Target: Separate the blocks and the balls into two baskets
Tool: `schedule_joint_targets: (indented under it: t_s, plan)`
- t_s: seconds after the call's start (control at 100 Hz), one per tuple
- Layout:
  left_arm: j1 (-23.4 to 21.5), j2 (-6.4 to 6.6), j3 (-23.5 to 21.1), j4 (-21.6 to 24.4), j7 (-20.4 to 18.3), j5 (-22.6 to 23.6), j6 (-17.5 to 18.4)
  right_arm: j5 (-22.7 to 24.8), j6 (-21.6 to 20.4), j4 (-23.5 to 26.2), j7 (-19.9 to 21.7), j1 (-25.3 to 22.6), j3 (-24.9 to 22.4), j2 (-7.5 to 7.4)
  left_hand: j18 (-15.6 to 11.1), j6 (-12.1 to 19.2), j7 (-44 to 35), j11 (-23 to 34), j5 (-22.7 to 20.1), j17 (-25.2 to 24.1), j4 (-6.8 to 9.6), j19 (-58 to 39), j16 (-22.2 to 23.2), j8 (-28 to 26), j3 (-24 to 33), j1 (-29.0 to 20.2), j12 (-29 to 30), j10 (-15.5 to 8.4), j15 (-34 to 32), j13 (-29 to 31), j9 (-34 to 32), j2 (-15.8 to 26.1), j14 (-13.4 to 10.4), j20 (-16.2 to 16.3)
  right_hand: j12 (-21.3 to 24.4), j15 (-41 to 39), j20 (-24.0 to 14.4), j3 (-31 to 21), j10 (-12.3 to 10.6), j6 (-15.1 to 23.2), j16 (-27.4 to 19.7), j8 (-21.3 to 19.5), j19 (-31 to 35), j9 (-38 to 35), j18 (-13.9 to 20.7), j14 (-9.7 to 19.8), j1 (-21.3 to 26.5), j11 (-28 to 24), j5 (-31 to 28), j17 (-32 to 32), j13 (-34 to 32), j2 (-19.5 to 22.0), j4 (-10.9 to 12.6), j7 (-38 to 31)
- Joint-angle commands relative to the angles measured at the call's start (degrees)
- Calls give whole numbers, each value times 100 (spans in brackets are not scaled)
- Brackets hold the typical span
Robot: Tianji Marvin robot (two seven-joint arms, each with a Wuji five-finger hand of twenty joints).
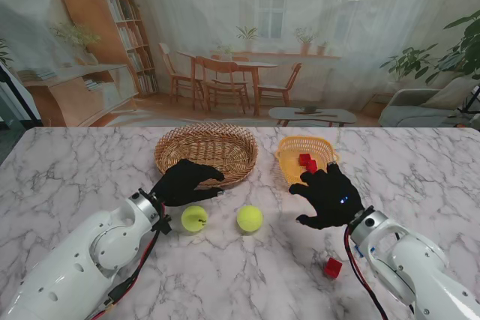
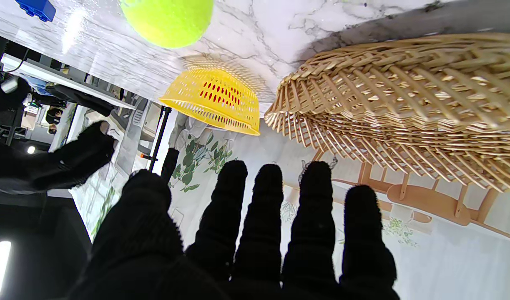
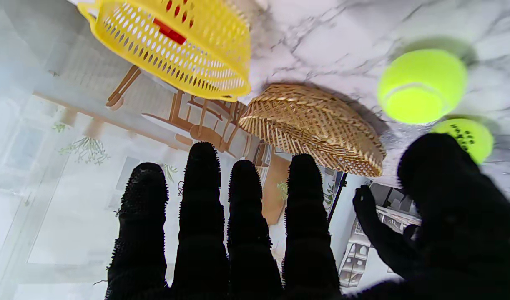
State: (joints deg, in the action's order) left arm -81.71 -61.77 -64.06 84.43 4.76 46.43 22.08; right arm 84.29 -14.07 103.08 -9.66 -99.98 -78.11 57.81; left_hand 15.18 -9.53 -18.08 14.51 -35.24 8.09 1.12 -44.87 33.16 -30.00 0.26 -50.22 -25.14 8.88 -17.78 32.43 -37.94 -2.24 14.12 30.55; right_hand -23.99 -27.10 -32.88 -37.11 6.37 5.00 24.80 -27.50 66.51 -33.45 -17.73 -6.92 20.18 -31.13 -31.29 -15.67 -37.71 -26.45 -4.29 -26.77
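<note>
My left hand (image 1: 184,182) hung over the marble worktop (image 1: 75,177) with its fingers (image 2: 317,208) spread and nothing in them, the tips reaching just onto the near rim of the wicker basket (image 1: 207,153). The left tennis ball (image 1: 194,219) sat on the worktop just nearer to me than that hand, close to the wrist and clear of every finger. The other tennis ball (image 1: 250,218) lay just to its right, between my two arms, touched by neither.

My right hand (image 1: 330,195) was open too, fingers (image 3: 202,187) fanned and holding nothing (the wrist view showed daylight between all of them). Its fingertips pointed at the yellow basket (image 1: 289,157), right at the near edge. Two red blocks (image 1: 307,162) rested inside that basket, just past the fingertips; whether the tips met the rim, I couldn't tell. A third red block (image 1: 333,267) lay on the worktop nearer to me, beside my right forearm and well behind the palm.

The wicker basket held nothing that I could see. A blue block (image 2: 37,8) showed at the corner of the left wrist view, well away from the fingers.
</note>
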Motion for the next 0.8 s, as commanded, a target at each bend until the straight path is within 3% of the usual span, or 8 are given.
schedule_joint_targets:
  t_s: [0.0,0.33,0.79]
  plan:
    - [-41,6,-14,51,-90,13,-8,31,136,-8,-41,-222,-1,-9,111,107,-76,56,-177,-17,-82,-72,33,-44,-148,5,-11,-118,-94,80,-117,258,-2,51,-2,224,48,131,89,-110,1,-140,-78,-70,-223,-142,-181,145,-146,65,-12,105,111,107]
    - [-37,6,11,54,-95,21,-52,110,668,26,-380,-921,-134,28,107,111,-78,61,-179,-13,-84,-78,34,-40,-150,8,-11,-120,-97,78,-120,255,-7,48,-34,245,53,184,124,-157,12,-160,-76,-45,-223,-156,-139,153,-161,65,12,149,122,127]
    - [-10,8,44,33,-107,21,-60,268,1401,-123,-797,-1530,-90,44,104,113,-78,60,-171,-14,-85,-83,34,-37,-153,13,-9,-112,-98,77,-116,260,-7,45,-57,221,54,204,114,-182,27,-180,-73,-29,-218,-150,-148,123,-151,70,29,163,126,145]
